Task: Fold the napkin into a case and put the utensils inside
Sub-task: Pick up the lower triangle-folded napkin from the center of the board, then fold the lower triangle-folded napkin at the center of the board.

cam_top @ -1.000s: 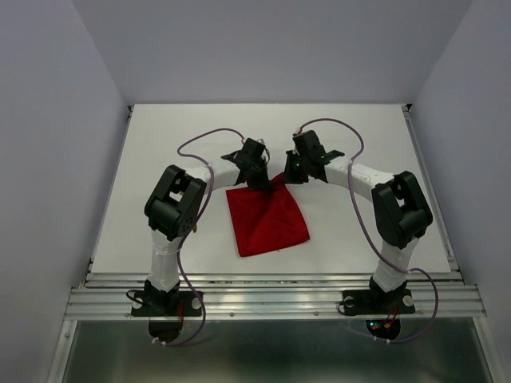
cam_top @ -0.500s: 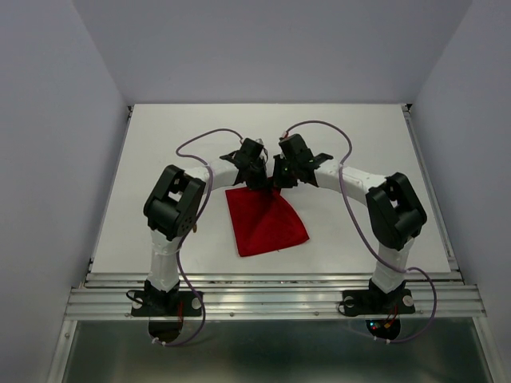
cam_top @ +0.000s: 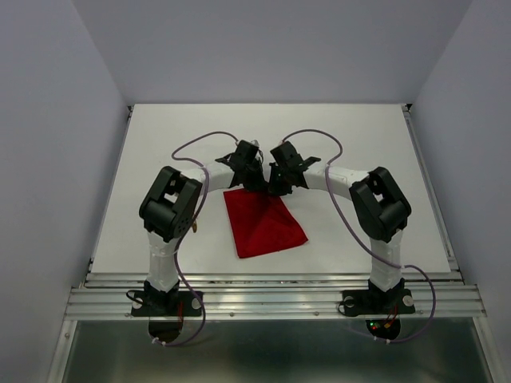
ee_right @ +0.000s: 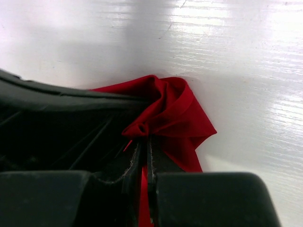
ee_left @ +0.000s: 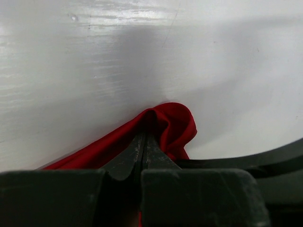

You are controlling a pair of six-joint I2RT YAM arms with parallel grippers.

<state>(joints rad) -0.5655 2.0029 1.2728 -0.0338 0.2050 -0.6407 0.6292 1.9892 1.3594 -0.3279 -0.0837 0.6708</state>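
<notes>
Two end effectors meet near the middle of the worktop (cam_top: 160,144), right at the far edge of the napkin (cam_top: 265,227). The red cloth lies mostly flat as a slanted four-sided sheet. It sits about halfway between the left and right edges and somewhat closer to the near edge than the far one. One corner points toward the near right corner of the worktop. The left end effector (cam_top: 256,184) sits on the far edge of the cloth. The right end effector (cam_top: 275,187) is just beside it, and the two look almost touching.

Over to the left wrist view: the left end effector (ee_left: 143,138) is clamped tight, with a fold of napkin (ee_left: 176,124) pinched between its pressed fingers. The cloth bulges up in a rounded hump just past the tips and trails away low to the left. A dark curved body crosses the lower right of that view, close alongside.

The right wrist view tells the same story: the right end effector (ee_right: 143,142) is closed on the cloth, and a thin red strip shows in the slit between its fingers. Ahead of the tips the napkin (ee_right: 182,116) bunches into a creased, pointed fold resting on the white surface. A black bulk fills the left side of that view, right against the gathered cloth.
</notes>
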